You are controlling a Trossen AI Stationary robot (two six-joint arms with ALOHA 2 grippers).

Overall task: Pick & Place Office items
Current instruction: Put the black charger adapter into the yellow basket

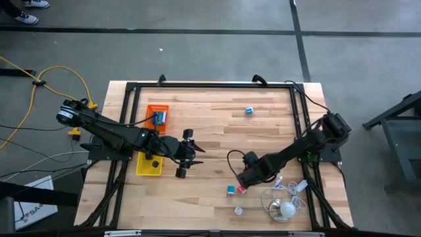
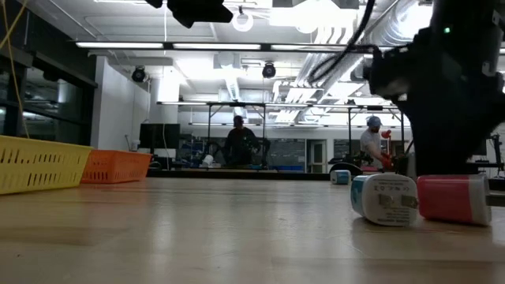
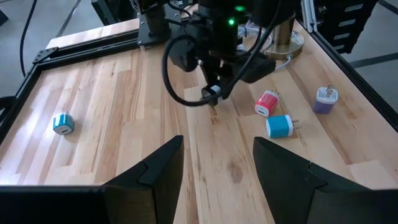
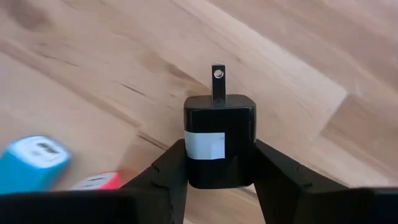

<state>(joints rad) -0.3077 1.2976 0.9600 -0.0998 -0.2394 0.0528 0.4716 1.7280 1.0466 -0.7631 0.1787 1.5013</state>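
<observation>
While the left arm waits over by the trays, the right gripper (image 4: 219, 163) is down on the wooden table (image 1: 210, 131) just right of its middle, a little toward the front, and its two dark fingers (image 4: 163, 167) are pinched on a small black plug-in charger block with a white label band (image 4: 219, 142), one metal prong pointing out ahead of the tips. From above, that arm reaches in low across the boards, its tip beside a pink block (image 1: 242, 190) and a blue block (image 1: 231, 190) lying close together. At table height those two sit side by side, the pink one (image 2: 454, 199) touching or almost touching the white-faced blue one (image 2: 384, 199), with the dark arm right behind them.

The left gripper (image 3: 217, 163) hangs mid-table, fingers spread with nothing between them, just beside the flat yellow tray (image 1: 149, 165) and orange tray (image 1: 158, 116). Farther off lie a small teal block (image 1: 249, 111), and a pale purple charger block (image 3: 324, 101), plus the white cable bundle with its round white piece (image 1: 287, 209).

What worries me: the hold looks to sit on the lower part of the block, so a quick lift could let it pivot or slip out. The pink and blue neighbours are so close that a swing sideways might knock them. And the carry to the trays crosses toward the waiting left arm, so the two could crowd each other there.
</observation>
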